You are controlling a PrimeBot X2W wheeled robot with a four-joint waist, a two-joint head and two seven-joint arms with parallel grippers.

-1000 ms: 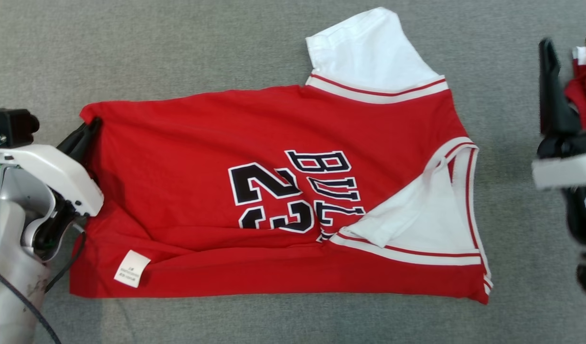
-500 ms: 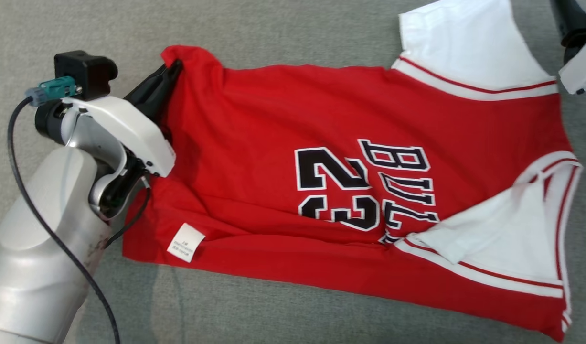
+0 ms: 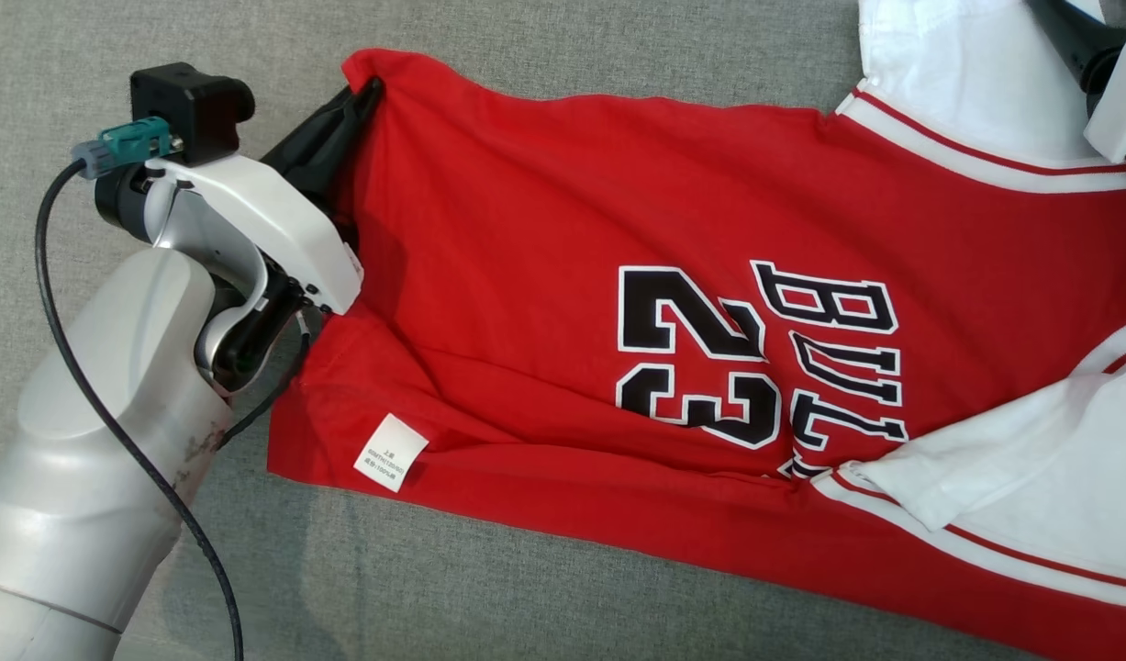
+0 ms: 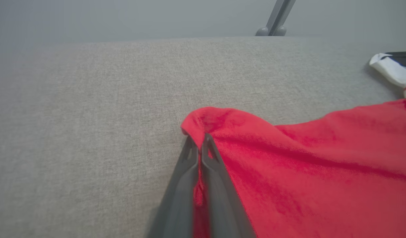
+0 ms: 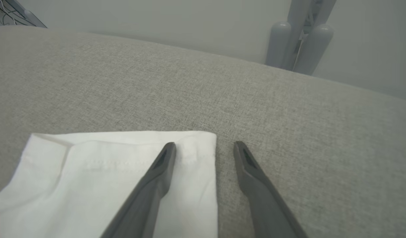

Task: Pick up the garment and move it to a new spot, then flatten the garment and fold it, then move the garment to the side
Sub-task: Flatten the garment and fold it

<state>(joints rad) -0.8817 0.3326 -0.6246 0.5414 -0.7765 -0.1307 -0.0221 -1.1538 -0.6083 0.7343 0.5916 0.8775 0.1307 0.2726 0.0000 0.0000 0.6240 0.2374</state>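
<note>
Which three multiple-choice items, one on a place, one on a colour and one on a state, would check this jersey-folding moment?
1. Where does the left gripper grip the jersey?
A. a red hem corner
B. the collar
C. mid-chest

2. What colour are the numerals 23?
A. white, red outline
B. black, white outline
C. grey

3. What state is the right gripper in?
A. shut on cloth
B. shut on nothing
C. open, one finger over the white sleeve

Answers:
1 A: the left wrist view shows its fingers closed on a bunched red corner.
2 B: the head view shows black digits edged in white.
3 C: the right wrist view shows the fingers apart, one above white cloth, the other above the grey surface.
</note>
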